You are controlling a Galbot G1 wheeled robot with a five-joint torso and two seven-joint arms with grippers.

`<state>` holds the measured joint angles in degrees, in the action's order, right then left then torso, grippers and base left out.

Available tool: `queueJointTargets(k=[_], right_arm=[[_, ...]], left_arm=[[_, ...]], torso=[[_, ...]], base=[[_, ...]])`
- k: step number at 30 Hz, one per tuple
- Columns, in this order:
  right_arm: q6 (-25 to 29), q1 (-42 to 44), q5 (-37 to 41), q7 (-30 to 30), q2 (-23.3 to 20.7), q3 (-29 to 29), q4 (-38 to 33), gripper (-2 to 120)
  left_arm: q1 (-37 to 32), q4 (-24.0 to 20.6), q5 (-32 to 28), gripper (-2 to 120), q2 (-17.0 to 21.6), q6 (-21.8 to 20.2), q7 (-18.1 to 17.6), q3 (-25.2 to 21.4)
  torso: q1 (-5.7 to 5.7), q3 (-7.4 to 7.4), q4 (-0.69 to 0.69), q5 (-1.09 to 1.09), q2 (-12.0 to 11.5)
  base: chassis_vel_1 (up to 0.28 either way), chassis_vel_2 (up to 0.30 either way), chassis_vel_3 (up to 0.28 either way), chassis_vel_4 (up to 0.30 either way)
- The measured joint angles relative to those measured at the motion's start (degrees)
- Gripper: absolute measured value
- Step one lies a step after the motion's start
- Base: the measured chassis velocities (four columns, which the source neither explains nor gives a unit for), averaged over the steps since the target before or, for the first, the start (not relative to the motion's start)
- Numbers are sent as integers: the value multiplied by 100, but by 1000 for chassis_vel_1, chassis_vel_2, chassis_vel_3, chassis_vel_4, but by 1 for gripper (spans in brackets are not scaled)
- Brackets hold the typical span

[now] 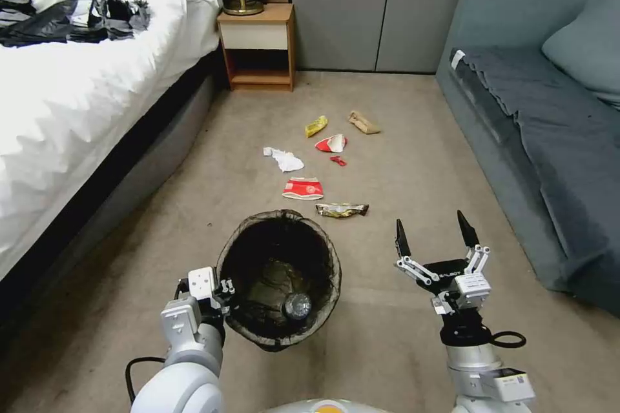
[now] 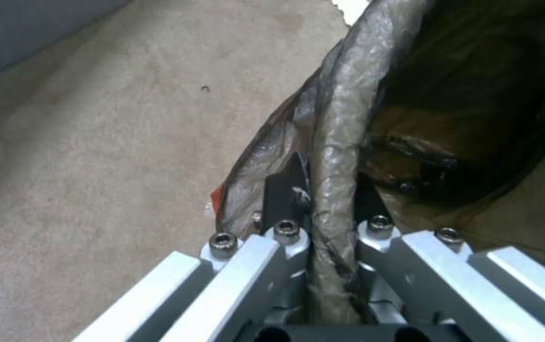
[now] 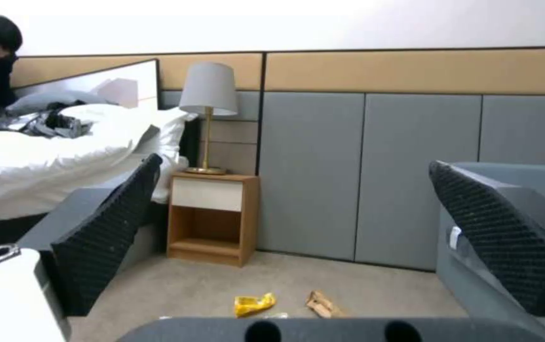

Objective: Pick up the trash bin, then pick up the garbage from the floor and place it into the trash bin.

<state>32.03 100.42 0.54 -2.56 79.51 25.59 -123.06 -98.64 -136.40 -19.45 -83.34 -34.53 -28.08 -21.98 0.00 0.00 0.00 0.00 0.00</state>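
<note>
Trash bin [image 1: 279, 281] hangs tilted just above the carpet [image 1: 400, 110], its bag-lined rim [image 2: 339, 123] clamped by the left gripper [image 1: 223, 287]; a bottle [image 1: 297, 305] lies inside. Beside it, the right gripper [image 1: 434, 239] hovers with fingers [image 3: 110, 228] spread, grasping nothing. Farther off lie a foil wrapper [image 1: 341, 209], crushed cups [image 1: 303, 188], tissue [image 1: 283, 158], yellow wrapper [image 1: 316, 126] and paper bag [image 1: 363, 122].

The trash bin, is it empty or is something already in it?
Not empty. The trash bin held by the left gripper has a clear bottle lying inside.
</note>
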Motion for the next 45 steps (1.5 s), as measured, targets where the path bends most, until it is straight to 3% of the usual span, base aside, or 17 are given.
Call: queueJointTargets(k=[23, 45], right_arm=[[8, -19, 13, 58, 11, 6, 81, 100], [-10, -52, 23, 79, -23, -8, 73, 100]], left_arm=[[-3, 2, 44, 0, 1, -3, 0, 2], [10, -39, 45, 0, 19, -18, 7, -28]], torso=[[0, 0, 0, 0, 0], [1, 1, 0, 0, 0]], base=[[-22, 17, 19, -19], [-251, 247, 248, -252]])
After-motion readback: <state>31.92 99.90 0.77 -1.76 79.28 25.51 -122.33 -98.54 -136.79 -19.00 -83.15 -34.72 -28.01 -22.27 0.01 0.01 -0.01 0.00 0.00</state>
